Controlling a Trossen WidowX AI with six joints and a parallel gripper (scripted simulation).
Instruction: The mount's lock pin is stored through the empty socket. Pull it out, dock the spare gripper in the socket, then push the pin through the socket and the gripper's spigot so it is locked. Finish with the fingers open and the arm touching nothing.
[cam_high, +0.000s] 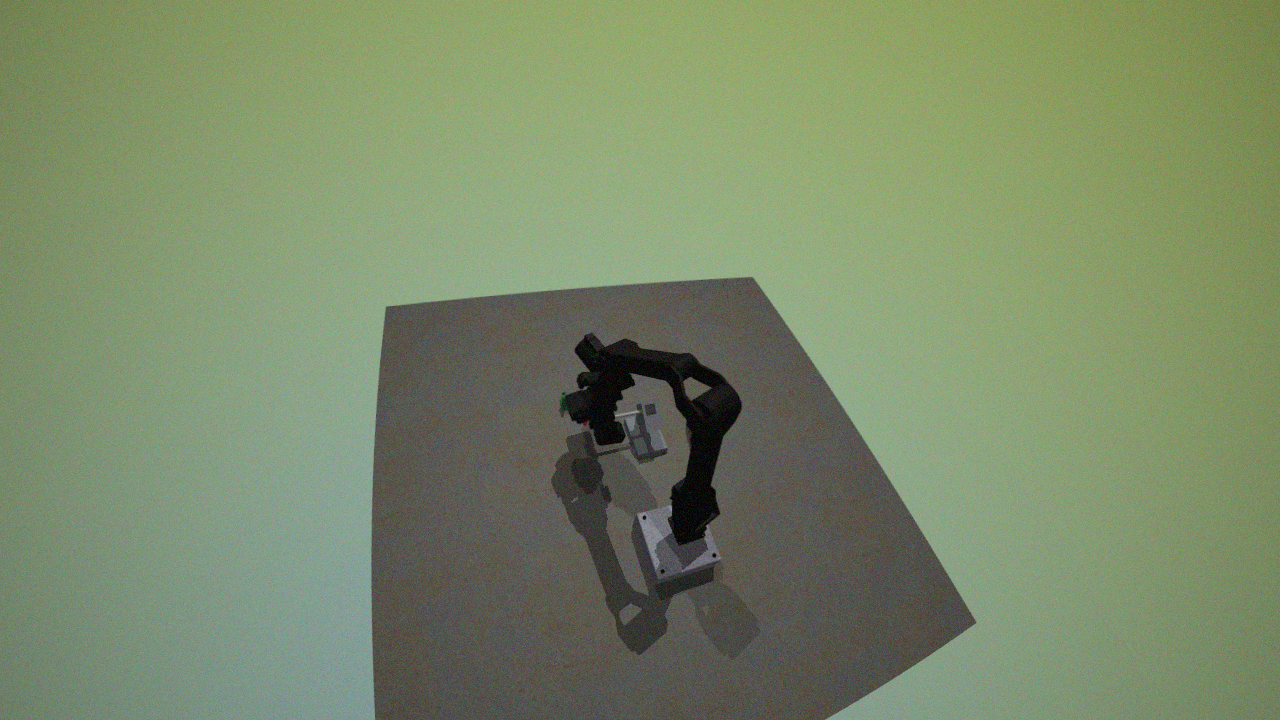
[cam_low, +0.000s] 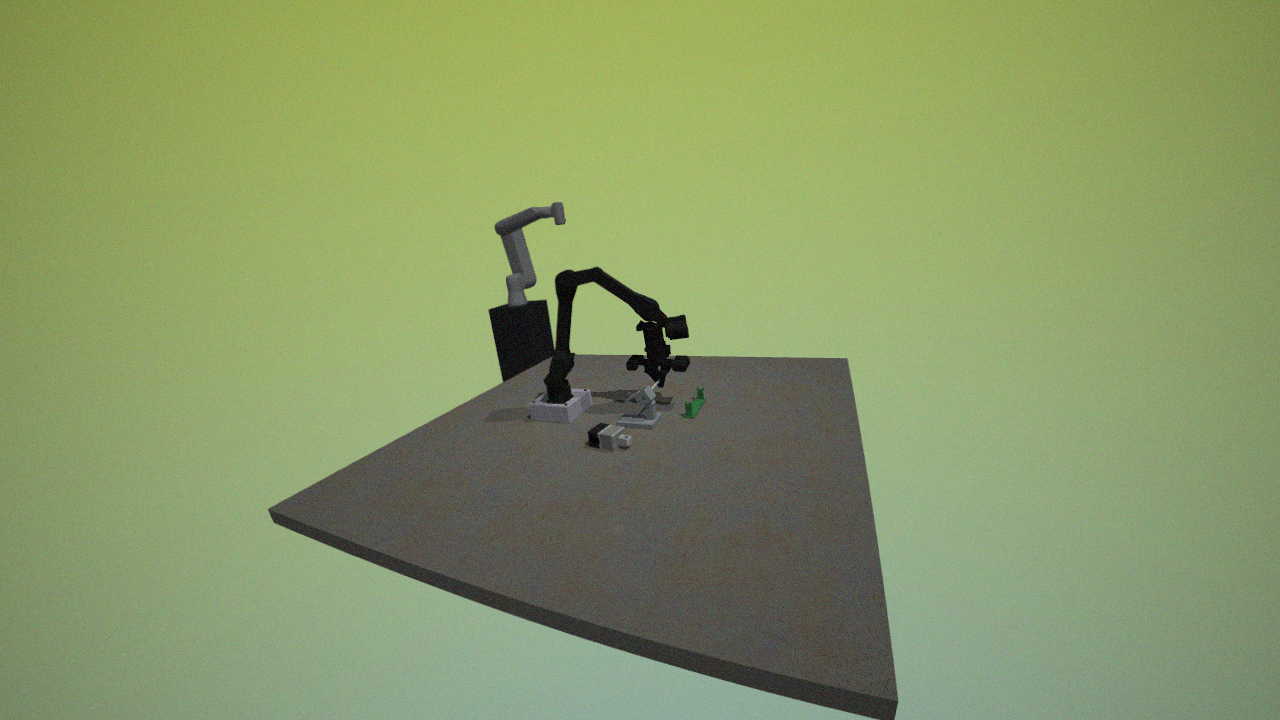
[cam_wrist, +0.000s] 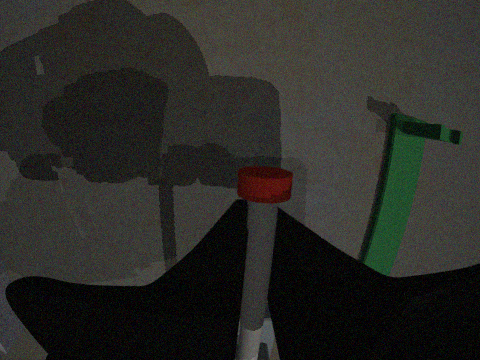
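Observation:
My gripper (cam_high: 597, 419) (cam_low: 661, 383) (cam_wrist: 251, 211) is shut on the lock pin (cam_high: 629, 412) (cam_wrist: 259, 255). The pin's red head (cam_wrist: 265, 186) stands out past the fingertips, and its pale shaft runs back between the fingers towards the mount. The grey mount (cam_high: 648, 440) (cam_low: 638, 420), with its tilted socket, stands beside and below the fingers. I cannot tell whether the pin's far end is still within the socket. The spare gripper (cam_low: 609, 437), black and pale grey with a light spigot, lies on the table near the mount.
A green cradle (cam_high: 563, 404) (cam_low: 694, 408) (cam_wrist: 400, 200) with raised ends stands beyond the mount. My arm's pale base (cam_high: 684, 573) (cam_low: 556, 411) is on the table. A grey arm (cam_low: 518, 253) stands on a black pedestal (cam_low: 521, 338) behind the table.

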